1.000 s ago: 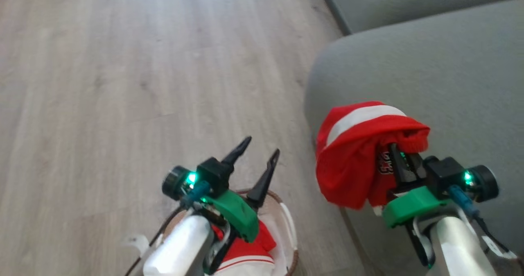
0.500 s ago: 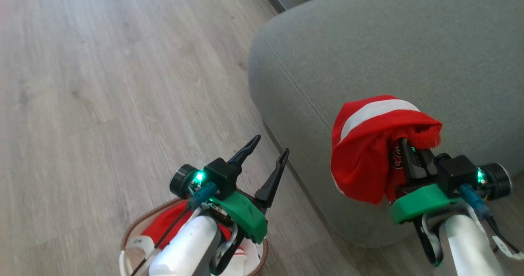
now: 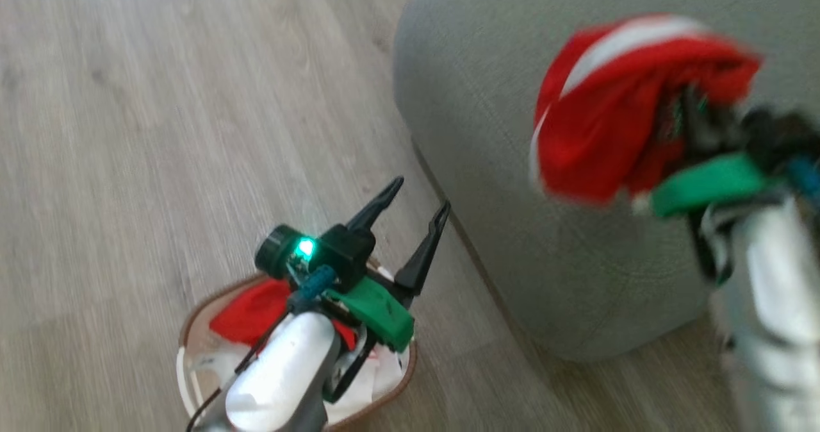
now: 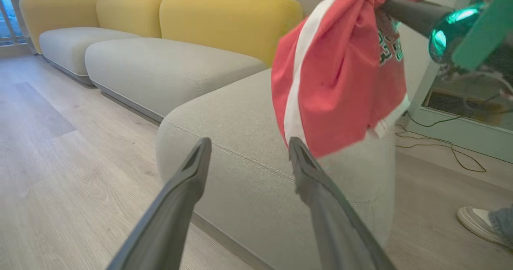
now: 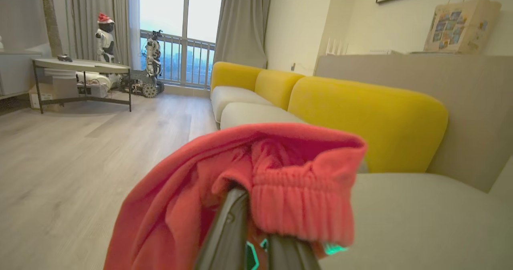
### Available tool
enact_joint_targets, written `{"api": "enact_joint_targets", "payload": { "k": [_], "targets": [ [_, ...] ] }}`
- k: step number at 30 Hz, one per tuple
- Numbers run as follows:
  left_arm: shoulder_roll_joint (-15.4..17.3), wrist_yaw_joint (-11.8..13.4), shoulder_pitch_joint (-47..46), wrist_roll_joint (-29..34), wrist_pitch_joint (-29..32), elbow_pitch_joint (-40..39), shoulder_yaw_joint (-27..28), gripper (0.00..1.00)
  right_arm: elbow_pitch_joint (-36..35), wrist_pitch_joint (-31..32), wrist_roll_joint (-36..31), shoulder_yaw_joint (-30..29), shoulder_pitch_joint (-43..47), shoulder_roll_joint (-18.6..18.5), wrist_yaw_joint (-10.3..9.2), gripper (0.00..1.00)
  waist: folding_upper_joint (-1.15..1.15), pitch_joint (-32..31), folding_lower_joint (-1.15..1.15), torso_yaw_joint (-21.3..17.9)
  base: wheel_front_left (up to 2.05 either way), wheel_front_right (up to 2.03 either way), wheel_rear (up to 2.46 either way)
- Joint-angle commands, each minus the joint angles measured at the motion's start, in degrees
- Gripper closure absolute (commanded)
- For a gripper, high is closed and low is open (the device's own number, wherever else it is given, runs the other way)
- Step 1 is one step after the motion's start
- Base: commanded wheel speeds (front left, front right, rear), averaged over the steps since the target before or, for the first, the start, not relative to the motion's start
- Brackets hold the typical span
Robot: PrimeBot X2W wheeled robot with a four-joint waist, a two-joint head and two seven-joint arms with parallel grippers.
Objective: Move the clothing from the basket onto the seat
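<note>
**Item 1: R gripper** (image 5: 256, 242). Fingers drawn close together, clamped on the red shorts (image 3: 596, 124). The elastic waistband is bunched over the fingertips in the R wrist view. Blurred in the head view.

**Item 2: red shorts.** White side stripe, dark lettering on one leg. They hang off the R gripper in the air at the near end of the seat (image 3: 487, 182), and in the head view they sit above its top. Can't tell if the hem touches the cushion.

**Item 3: seat.** Grey-green cushion w/ rounded corners and a stitched seam along the near edge. The visible part of its top is bare apart from the shorts over it. Yellow backrests (image 4: 228, 21) stand behind the cushions further along.

**Item 4: basket** (image 3: 192, 310). Oval, brown rim, white handle. It stands on the wood floor (image 3: 160, 131) near the seat's near corner, not touching it. Inside is more red clothing (image 3: 250, 310) at the far-left side, plus white fabric toward the near-right rim, partly hidden by the L arm.

**Item 5: L gripper** (image 3: 421, 193). Fingers spread wide, nothing between them. It hangs above the basket's right rim, tips pointing toward the seat.

**Misc.**
- L wrist view: a black cable (image 4: 441, 146) lies on the floor past the seat's end, and a person's shoe (image 4: 477, 220) is at the right edge.
- R wrist view: a table (image 5: 80, 65) stands by the window w/ small robot figures (image 5: 105, 37) near it, and a paper bag (image 5: 461, 21) is on the ledge behind the sofa.
</note>
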Motion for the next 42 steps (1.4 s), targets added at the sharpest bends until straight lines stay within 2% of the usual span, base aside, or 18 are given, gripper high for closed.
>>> {"api": "enact_joint_targets", "payload": {
  "k": [1,5,17,24,29,34,41,42],
  "targets": [
    [1.3,0.2,-3.9,0.8,-0.7,-2.4,2.2,0.00,-0.3,-0.4,1.2,0.4,-6.1,-1.2,-0.02,1.00,0.00,4.6,0.00,2.7,0.00,0.00,0.00],
    [2.4,0.6,-5.5,1.9,-0.1,-3.9,2.2,0.00,2.9,-0.4,2.1,-0.3,-13.5,-3.6,-0.02,1.00,0.00,8.6,0.00,4.3,0.00,0.00,0.00],
    [5.9,2.5,-11.0,4.4,4.1,-13.3,3.7,0.00,20.2,2.1,5.4,-3.3,-39.2,-10.4,-0.02,1.00,0.00,21.6,0.00,9.1,0.00,0.00,0.00],
    [6.5,3.2,-14.6,5.9,6.2,-17.8,3.7,0.00,29.4,4.6,5.1,-6.4,-48.6,-17.6,-0.02,1.00,0.00,27.5,0.00,11.7,0.00,0.00,0.00],
    [6.5,3.3,-15.2,6.5,6.9,-19.1,2.9,0.00,36.3,5.9,2.1,-11.2,-50.8,-21.3,-0.02,1.00,0.00,29.8,0.00,13.8,0.00,0.00,0.00],
    [6.6,3.2,-14.9,6.5,7.2,-19.2,2.0,0.00,42.6,5.8,-0.8,-15.3,-49.7,-20.5,-0.02,1.00,0.00,30.7,0.00,15.4,0.00,0.00,0.00],
    [7.1,3.4,-14.1,6.1,7.0,-18.5,1.8,0.00,48.6,4.6,-3.6,-15.5,-48.4,-16.9,-0.02,1.00,0.00,29.9,0.00,15.4,0.00,0.00,0.00],
    [7.2,3.5,-14.0,6.0,7.0,-18.3,1.8,0.00,49.2,4.5,-3.8,-15.2,-48.2,-16.5,-0.02,0.85,0.00,29.6,0.00,15.2,0.00,0.00,0.00]
  ]
}}
